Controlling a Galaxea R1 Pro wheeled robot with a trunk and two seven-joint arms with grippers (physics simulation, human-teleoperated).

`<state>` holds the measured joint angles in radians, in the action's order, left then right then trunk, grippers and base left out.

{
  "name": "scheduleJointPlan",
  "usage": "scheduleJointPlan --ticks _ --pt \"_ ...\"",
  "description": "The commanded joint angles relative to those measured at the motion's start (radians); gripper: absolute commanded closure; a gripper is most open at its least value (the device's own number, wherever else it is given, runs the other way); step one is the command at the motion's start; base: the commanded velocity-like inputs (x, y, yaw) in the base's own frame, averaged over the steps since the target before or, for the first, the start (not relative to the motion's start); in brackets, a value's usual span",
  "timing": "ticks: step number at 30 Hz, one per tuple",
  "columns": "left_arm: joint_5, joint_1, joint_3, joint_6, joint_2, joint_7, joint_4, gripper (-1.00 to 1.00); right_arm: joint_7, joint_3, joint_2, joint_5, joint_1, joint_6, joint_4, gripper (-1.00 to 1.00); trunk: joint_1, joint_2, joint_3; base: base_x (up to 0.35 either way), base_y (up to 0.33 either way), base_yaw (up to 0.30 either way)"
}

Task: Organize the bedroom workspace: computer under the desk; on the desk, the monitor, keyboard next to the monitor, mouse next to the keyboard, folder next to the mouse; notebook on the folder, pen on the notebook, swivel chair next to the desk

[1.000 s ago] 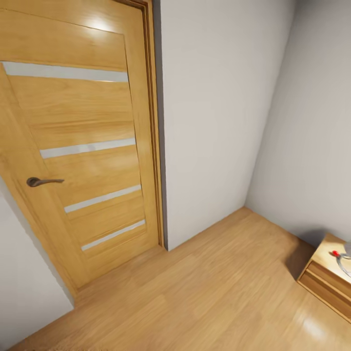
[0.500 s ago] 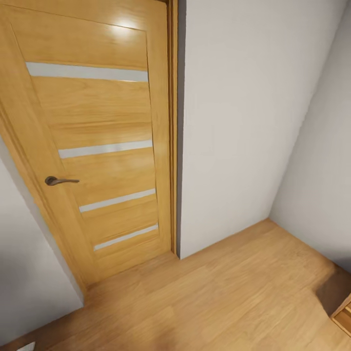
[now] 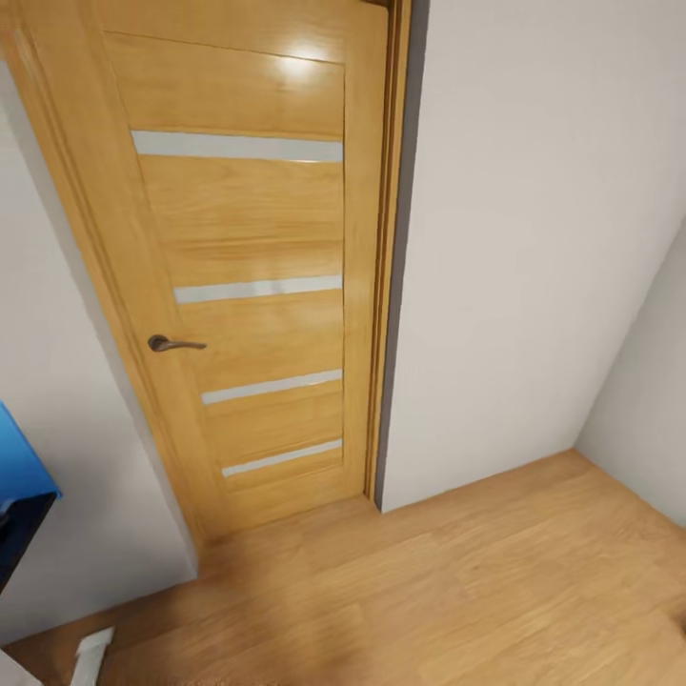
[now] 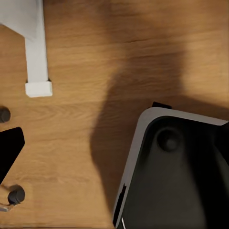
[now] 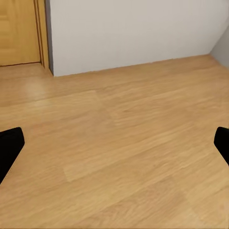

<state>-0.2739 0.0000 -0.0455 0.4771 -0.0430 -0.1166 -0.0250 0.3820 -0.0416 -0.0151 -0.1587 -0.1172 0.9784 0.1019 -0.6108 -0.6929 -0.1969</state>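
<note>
A bright blue corner juts in at the head view's left edge, over a dark slab whose identity I cannot tell. Ahead stands the closed wooden door with pale stripes and a grey lever handle, set in a white wall that meets another wall at a corner on the right. Light wood floor lies open before the door and corner. The right gripper has its dark fingertips wide apart over bare floor. The left wrist view shows one black fingertip; whether that gripper is apart or closed I cannot tell. Beneath it lie a white leg, black castors and a dark, grey-rimmed body.
</note>
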Motion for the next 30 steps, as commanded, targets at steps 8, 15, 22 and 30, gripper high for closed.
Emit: scheduleJointPlan --ticks 8,15,22,30 --pt "-0.002 0.0 -0.005 0.002 0.0 -0.005 -0.001 -1.0 0.011 -0.005 0.001 -0.082 0.0 0.0 -0.031 -1.0 0.0 -0.001 -0.001 0.0 -0.217 0.287" --pt "-0.002 0.0 -0.006 0.002 0.0 -0.005 -0.001 -1.0 0.009 -0.003 0.0 -0.115 0.0 0.004 -0.048 -1.0 0.0 -0.001 -0.001 0.0 -0.096 0.184" --pt "-0.002 0.0 -0.006 0.002 0.0 -0.005 -0.001 -1.0 0.004 -0.002 -0.004 -0.122 0.0 0.007 -0.051 -1.0 0.0 -0.001 -0.001 0.0 -0.011 0.026" --pt "-0.002 0.0 -0.005 0.002 0.0 -0.005 -0.001 -1.0 0.007 -0.003 -0.002 -0.122 0.0 -0.001 -0.051 -1.0 0.0 -0.001 -0.001 0.0 -0.033 0.088"
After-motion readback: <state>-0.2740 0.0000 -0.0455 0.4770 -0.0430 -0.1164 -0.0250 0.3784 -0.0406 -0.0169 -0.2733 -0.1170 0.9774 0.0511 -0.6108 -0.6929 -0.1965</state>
